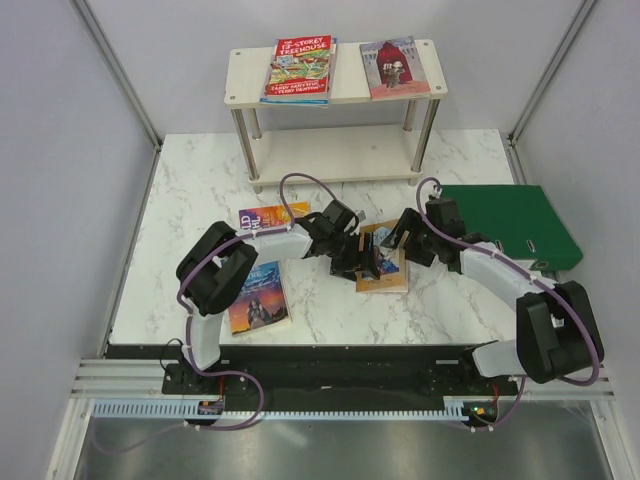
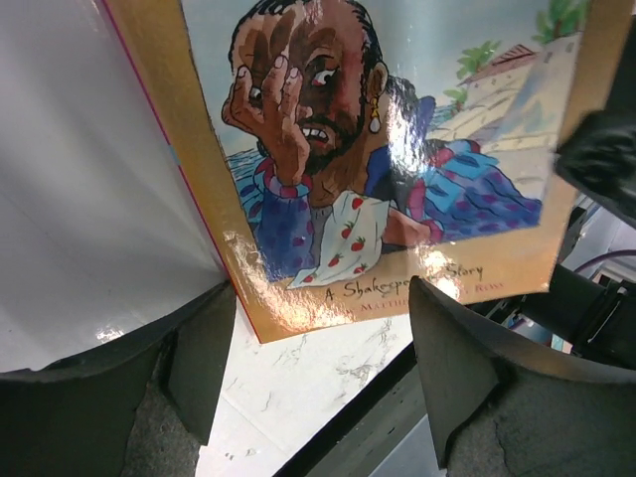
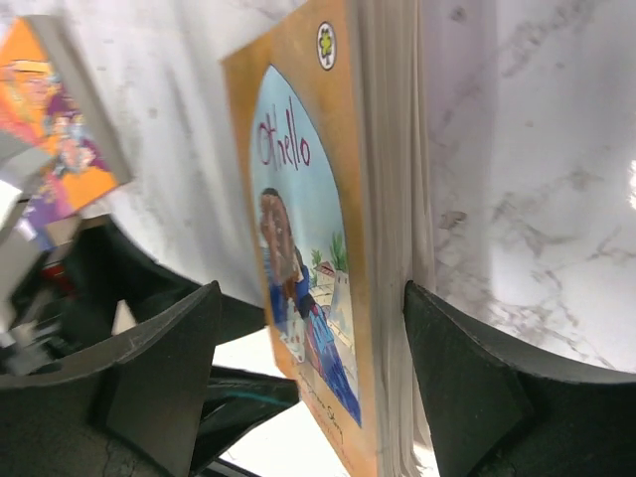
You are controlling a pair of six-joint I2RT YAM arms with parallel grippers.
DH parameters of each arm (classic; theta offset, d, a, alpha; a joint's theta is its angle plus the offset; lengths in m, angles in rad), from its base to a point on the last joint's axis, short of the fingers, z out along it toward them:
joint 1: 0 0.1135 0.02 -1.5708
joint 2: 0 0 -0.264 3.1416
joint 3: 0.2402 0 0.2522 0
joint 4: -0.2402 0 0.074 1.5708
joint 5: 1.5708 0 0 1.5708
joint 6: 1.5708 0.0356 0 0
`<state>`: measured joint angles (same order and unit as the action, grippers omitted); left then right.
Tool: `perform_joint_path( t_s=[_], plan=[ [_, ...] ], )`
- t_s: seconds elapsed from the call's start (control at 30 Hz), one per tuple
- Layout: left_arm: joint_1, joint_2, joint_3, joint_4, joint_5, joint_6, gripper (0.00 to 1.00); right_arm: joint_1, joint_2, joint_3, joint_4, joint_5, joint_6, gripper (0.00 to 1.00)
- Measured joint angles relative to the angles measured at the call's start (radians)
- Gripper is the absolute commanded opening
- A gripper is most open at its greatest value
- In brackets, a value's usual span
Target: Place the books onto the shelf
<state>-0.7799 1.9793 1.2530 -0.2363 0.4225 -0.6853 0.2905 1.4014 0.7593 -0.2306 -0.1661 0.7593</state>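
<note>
Books number at least 6 in all, and at least 3 of them lie flat on the top board of the shelf (image 1: 348,82): the red Treehouse book (image 1: 300,68) with a blue-edged book under it at its left end and a grey book with a red-cloaked figure (image 1: 393,67) at its right end.

The other 3 lie on the marble table (image 1: 200,190) in front of the shelf. The tan Othello book (image 1: 390,275) (image 2: 378,149) (image 3: 308,248) sits in front of the shelf's right half, well apart from it, and both grippers meet at it.

The left gripper (image 1: 352,258) (image 2: 318,298) comes at the book's left side. Its 2 fingers are spread and released, and the lower edge of the cover shows just beyond their tips; nothing is grasped.

The right gripper (image 1: 398,238) (image 3: 313,288) straddles the same book from its right side. The cover stands clear of 1 finger and the page edges lie just beside the other, so the jaws are released, not clenched. Whether that finger touches the pages I cannot tell.

The yellow-purple Roald Dahl book (image 1: 272,214) lies in front of the shelf's left legs, partly under the left arm. The blue-covered book (image 1: 258,298) lies farther from the shelf, toward the arm bases. A green binder (image 1: 505,225) lies in front of the shelf and off to its right.
</note>
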Motion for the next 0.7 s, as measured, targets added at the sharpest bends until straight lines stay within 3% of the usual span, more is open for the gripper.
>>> perform_joint_path(
  t_s=[0.1,0.17,0.33,0.53,0.57,0.63,0.7],
  plan=[
    [0.000,0.000,0.000,0.000,-0.001,-0.008,0.78,0.000,-0.039,-0.016,0.053,-0.032,-0.002,0.78],
    [0.001,0.000,-0.001,-0.001,-0.002,-0.011,0.78,0.000,-0.045,-0.020,0.073,-0.050,-0.003,0.67],
    [0.008,-0.001,-0.003,-0.004,-0.001,-0.019,0.78,0.000,-0.036,-0.028,0.099,-0.091,-0.007,0.50],
    [0.034,-0.020,-0.024,-0.027,0.000,-0.026,0.79,0.000,0.034,-0.028,0.110,-0.148,-0.008,0.48],
    [0.039,-0.021,-0.025,-0.030,0.000,-0.027,0.79,0.000,0.042,-0.028,0.110,-0.155,-0.009,0.30],
    [0.049,-0.024,-0.026,-0.037,-0.001,-0.030,0.80,0.000,0.056,-0.028,0.109,-0.166,-0.016,0.06],
    [0.055,-0.030,-0.032,-0.039,-0.003,-0.029,0.82,0.000,0.064,-0.027,0.111,-0.182,-0.018,0.00]
  ],
)
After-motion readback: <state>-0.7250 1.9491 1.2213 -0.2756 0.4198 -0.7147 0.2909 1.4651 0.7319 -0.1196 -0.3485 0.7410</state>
